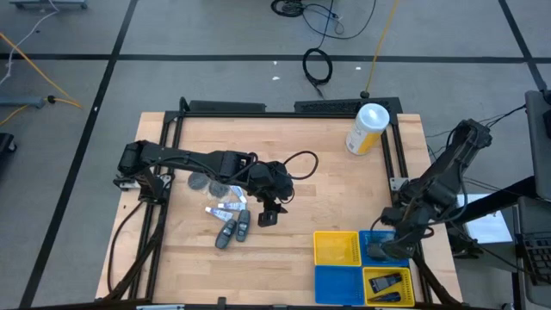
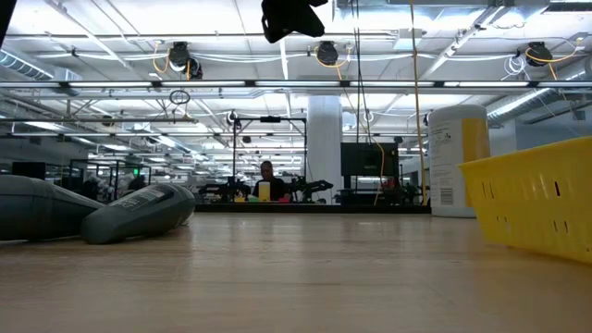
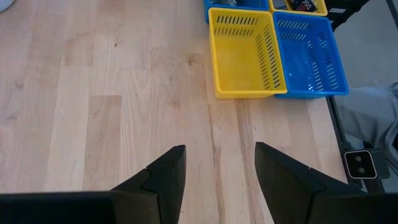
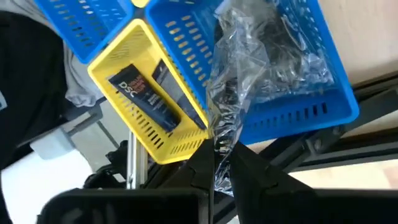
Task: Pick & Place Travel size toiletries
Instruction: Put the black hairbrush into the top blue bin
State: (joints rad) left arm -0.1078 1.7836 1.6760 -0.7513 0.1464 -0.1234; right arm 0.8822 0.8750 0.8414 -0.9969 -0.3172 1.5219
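Over the blue basket [image 4: 292,115] at the right side of the table [image 1: 344,189]: right gripper [image 4: 221,160] clamped shut on the crinkled tail of a clear-wrapped round piece [image 4: 249,68], dangling into the basket. Probably very light, with a slippery, floppy wrap. Pinched by the film alone, likely to swing and twist, so best lowered gently and let go close to the basket floor. Safer, on the next such piece, to grip across the round body than by the loose film.

Above the middle of the table: left gripper [image 1: 269,213] with fingers [image 3: 171,171] spread apart and nothing between them, only bare wood below. Just beside it, the remaining pile: two wrapped grey rounds [image 1: 209,184], small white tubes [image 1: 226,208] and dark grey oblong pieces [image 1: 232,231]. Oblong pieces look stiff and smooth, easiest taken across the narrow middle. Tubes look light and prone to roll, so better squeezed across the width. Close packing there; risk of nudging a neighbour.

In the yellow basket [image 4: 168,140] next to the blue one: two dark tubes [image 4: 140,93] lying flat.

Hard to make out: whether the dangling piece touches the basket floor, what exactly sits inside the wrap, and whether the white tubes overlap one another. From table height, only two oblong pieces [image 2: 139,213], the white-and-yellow canister and one yellow basket wall in sight, grippers mostly cut off above
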